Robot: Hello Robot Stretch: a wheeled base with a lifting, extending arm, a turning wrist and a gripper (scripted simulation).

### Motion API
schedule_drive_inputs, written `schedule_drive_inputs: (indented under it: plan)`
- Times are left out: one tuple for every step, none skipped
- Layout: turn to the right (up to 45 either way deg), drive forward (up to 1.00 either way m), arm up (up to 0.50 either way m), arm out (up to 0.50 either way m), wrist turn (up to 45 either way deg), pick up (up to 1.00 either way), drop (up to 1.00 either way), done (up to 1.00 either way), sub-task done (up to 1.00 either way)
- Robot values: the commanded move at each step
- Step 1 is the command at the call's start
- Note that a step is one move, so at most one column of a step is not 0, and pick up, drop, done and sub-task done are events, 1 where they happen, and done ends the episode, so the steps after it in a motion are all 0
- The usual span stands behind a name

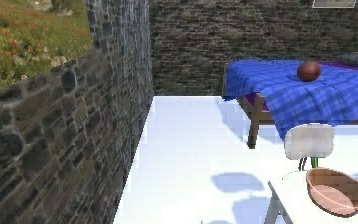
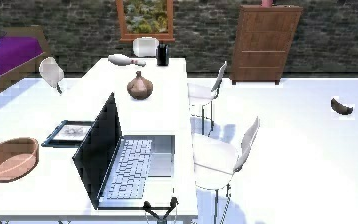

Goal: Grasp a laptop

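Cut off by the arm side view's bottom edge: the gripper (image 2: 161,206), just two thin dark fingers over the white table (image 2: 167,110), close by the near end of the laptop (image 2: 122,152). Cannot tell whether holding anything, nor whether touching the laptop. Standing open there, dark screen upright on the left, keyboard flat toward the table's right edge.

Clipped by the left edge: a brown bowl (image 2: 9,160); same bowl (image 1: 337,190) low right in the forward view.

Too small to name: a pale long thing (image 2: 125,62) and a dark upright one (image 2: 162,53) at the table's far end.

Just beside the table's right edge, a chair (image 2: 225,152); farther along, a second chair (image 2: 207,92). Beyond them, open floor (image 2: 307,150) up to the dresser (image 2: 267,42). In the forward view, bare floor between stone wall (image 1: 67,130) and bed (image 1: 297,90).
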Motion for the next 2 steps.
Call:
schedule_drive_inputs:
  plan:
    - [0.0, 0.00, 0.10, 0.00, 0.0, 0.00, 0.00, 0.00, 0.00]
    - [0.0, 0.00, 0.00, 0.00, 0.0, 0.00, 0.00, 1.00, 0.00]
